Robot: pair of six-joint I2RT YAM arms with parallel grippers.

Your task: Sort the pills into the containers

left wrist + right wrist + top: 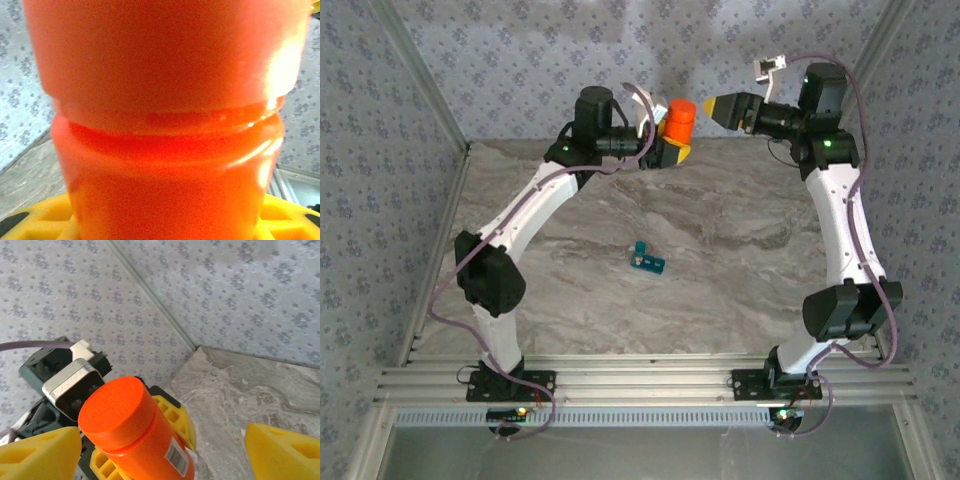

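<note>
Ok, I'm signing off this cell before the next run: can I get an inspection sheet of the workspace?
Surface: grey marble-patterned tabletop, no damage seen.
Job's things: small teal plastic rectangular pill box mid-table; loose pills too small to tell.
Clutter: nothing seen.
Grippers: left gripper shut on orange cylindrical capped plastic bottle, raised over the far edge; right gripper open beside its cap.
Cables: purple cables looped along both arms.
Surroundings: blue-patterned walls, aluminium frame rails.

We can read no words or numbers; a white barcode label (176, 458) sits on the orange bottle (135, 430), lower middle of the right wrist view.
</note>
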